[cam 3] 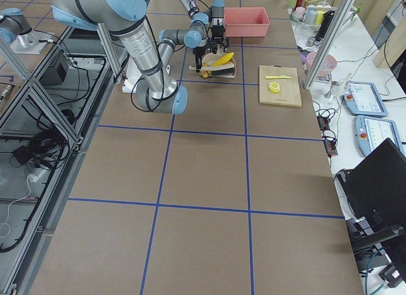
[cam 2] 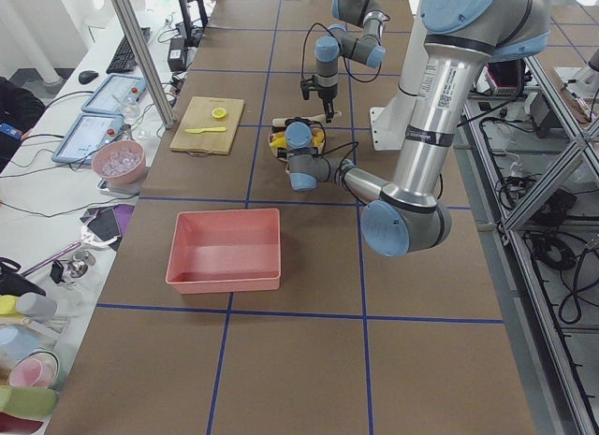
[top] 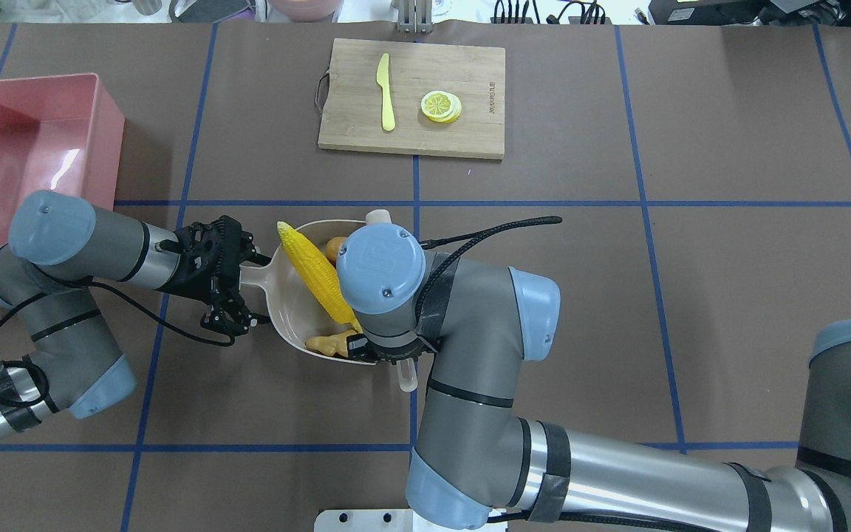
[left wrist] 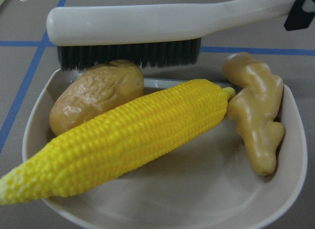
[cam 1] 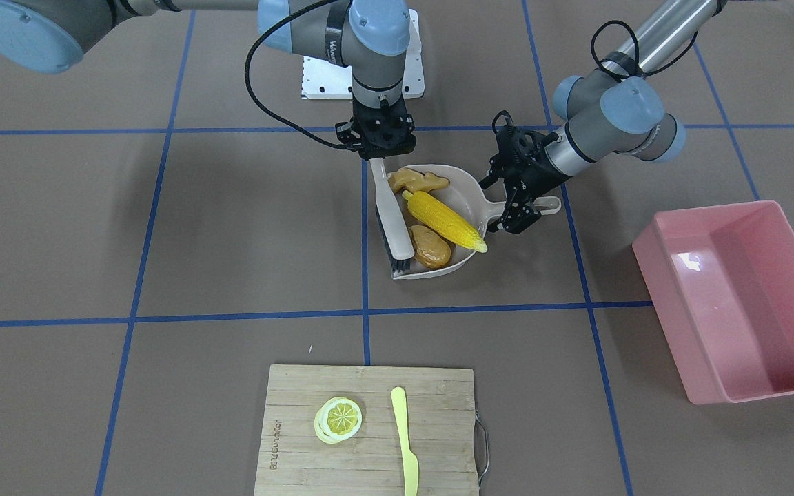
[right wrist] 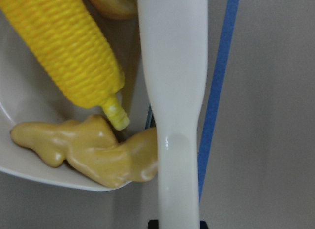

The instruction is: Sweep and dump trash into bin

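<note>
Overhead exterior coverage puts the bin (top: 26,170) on the robot's left side of the table (top: 691,295). It is empty, and it sits on the same side as the arm that is at the pan and would have to carry it over. The cutting board (top: 411,133), with its lemon slice (top: 440,106) and knife (top: 386,92), lies well apart at the far edge and has no part in the job.

The dustpan (cam 1: 469,187) rests flat on the table, well apart from the bin. The left gripper (cam 1: 511,209) appears to have its fingers open on either side of the pan's handle, not gripping it. The brush (cam 1: 391,217) lies bristles down along the pan's open mouth. The right gripper (cam 1: 382,158) is clamped on the top of its handle. Placed so, the brush acts as a gate.

All the trash is inside the pan:
- The corn (cam 1: 444,220) runs diagonally, with its tip poking over the rim by the handle.
- The ginger (cam 1: 418,181) sits at the end nearest the right gripper, touching the brush handle.
- The potato (cam 1: 430,248) is wedged between the corn and the bristles.

Sweeping looks done and dumping is not yet begun. The overhanging corn seems the likeliest to roll off in a lift.
</note>
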Robot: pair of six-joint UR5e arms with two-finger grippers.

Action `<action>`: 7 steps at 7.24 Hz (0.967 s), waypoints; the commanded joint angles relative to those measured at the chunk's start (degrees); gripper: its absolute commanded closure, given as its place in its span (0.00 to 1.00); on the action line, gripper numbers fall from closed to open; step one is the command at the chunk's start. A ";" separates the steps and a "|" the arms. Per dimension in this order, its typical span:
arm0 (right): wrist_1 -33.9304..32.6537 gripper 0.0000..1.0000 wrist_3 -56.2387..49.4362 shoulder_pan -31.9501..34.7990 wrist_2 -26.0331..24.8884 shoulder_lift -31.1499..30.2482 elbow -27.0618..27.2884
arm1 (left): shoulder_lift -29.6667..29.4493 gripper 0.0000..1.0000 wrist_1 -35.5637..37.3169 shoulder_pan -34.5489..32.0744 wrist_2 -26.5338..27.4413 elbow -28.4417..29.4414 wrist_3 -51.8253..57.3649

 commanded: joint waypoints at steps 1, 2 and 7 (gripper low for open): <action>-0.06 1.00 0.11 -0.17 1.44 0.78 -0.09 | 0.00 0.01 0.00 0.00 0.00 -0.17 -0.91; -0.15 1.00 1.16 -0.17 1.45 1.74 -0.52 | 0.00 0.02 -0.09 0.00 0.00 -0.35 -0.91; -8.97 1.00 0.55 1.06 4.52 1.14 4.00 | 0.44 0.63 -0.18 -0.18 -0.09 -1.32 -2.67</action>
